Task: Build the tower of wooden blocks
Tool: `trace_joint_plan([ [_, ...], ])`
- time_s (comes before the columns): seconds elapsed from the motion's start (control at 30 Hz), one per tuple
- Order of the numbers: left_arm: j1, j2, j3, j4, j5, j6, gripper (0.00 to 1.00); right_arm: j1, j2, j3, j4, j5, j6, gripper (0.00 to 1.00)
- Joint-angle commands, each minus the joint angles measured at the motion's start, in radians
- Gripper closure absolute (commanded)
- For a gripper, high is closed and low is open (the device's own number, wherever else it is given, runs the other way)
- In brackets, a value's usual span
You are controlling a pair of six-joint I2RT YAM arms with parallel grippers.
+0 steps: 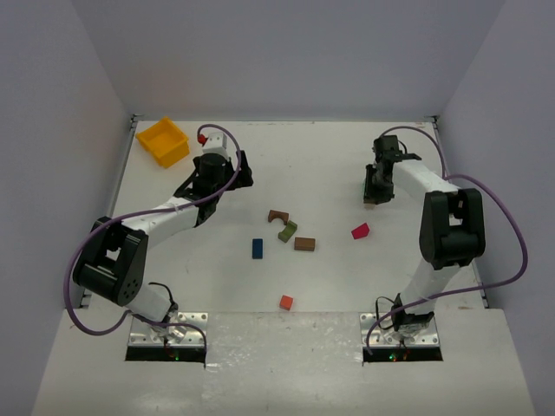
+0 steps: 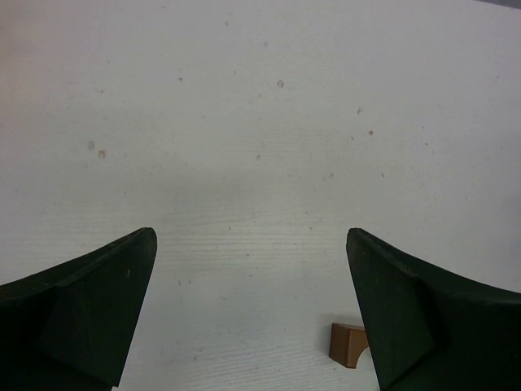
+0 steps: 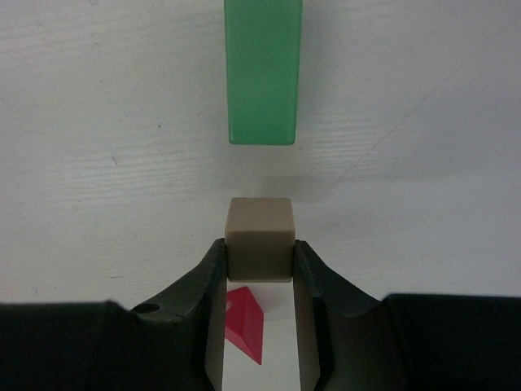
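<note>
Pale block (image 3: 259,221) pinched in right hand (image 3: 260,246), green block (image 3: 262,69) just ahead; left hand (image 2: 251,236) wide open, empty.

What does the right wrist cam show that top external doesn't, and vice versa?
Only right wrist: the pale natural block clamped between the right gripper fingers, and a green rectangular block lying just ahead of it. Neither is clear from above.

Only top external: the yellow bin at the far left, and the loose pieces mid-table: brown arch, green arch, brown block, blue block, orange-red block.

Both: the right gripper, the magenta wedge near it, and the white table.
</note>
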Motion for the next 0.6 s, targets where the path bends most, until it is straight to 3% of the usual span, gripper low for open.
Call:
trace_joint_plan([
  [0.0, 0.018, 0.006, 0.040, 0.032, 0.000, 0.005, 0.00, -0.003, 0.013, 0.008, 0.059, -0.006, 0.004, 0.81],
  [0.57, 0.024, 0.015, 0.044, 0.025, -0.004, 0.003, 0.00, -0.003, 0.107, 0.039, 0.082, 0.028, -0.004, 0.78],
])
